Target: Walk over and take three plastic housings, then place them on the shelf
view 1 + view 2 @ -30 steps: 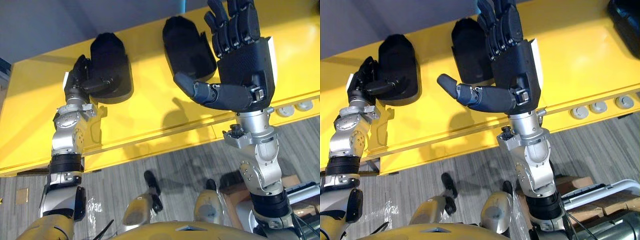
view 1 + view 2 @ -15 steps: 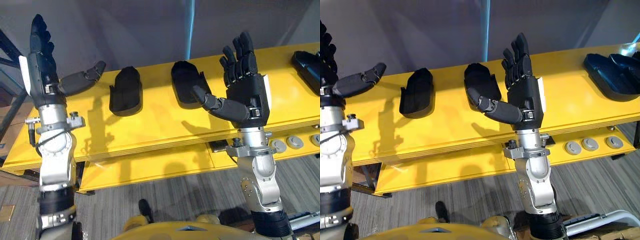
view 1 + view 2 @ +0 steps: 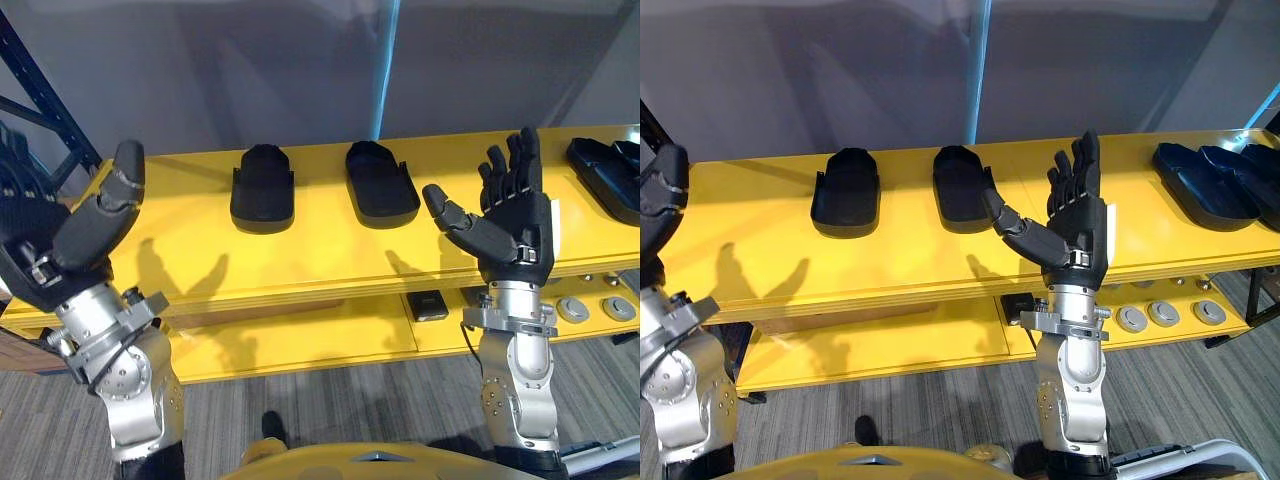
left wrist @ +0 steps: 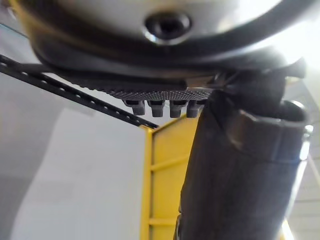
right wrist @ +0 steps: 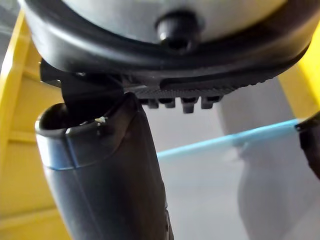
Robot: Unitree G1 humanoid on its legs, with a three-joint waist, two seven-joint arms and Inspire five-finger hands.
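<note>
1. Two black housings lie side by side on the top of the yellow shelf (image 3: 300,262), a gap between them: the left housing (image 3: 263,188) and the right housing (image 3: 381,184).
2. Neither hand carries a third, so I judge two of three placed and one left to fetch.
3. Similar dark parts (image 3: 1210,185) sit at the shelf's right end; whether they belong to the task I cannot tell.
4. The right hand (image 3: 515,228) is raised before the shelf, fingers straight, thumb spread, empty.
5. The left hand (image 3: 45,235) is raised at the left, relaxed, thumb up, touching nothing.
</note>
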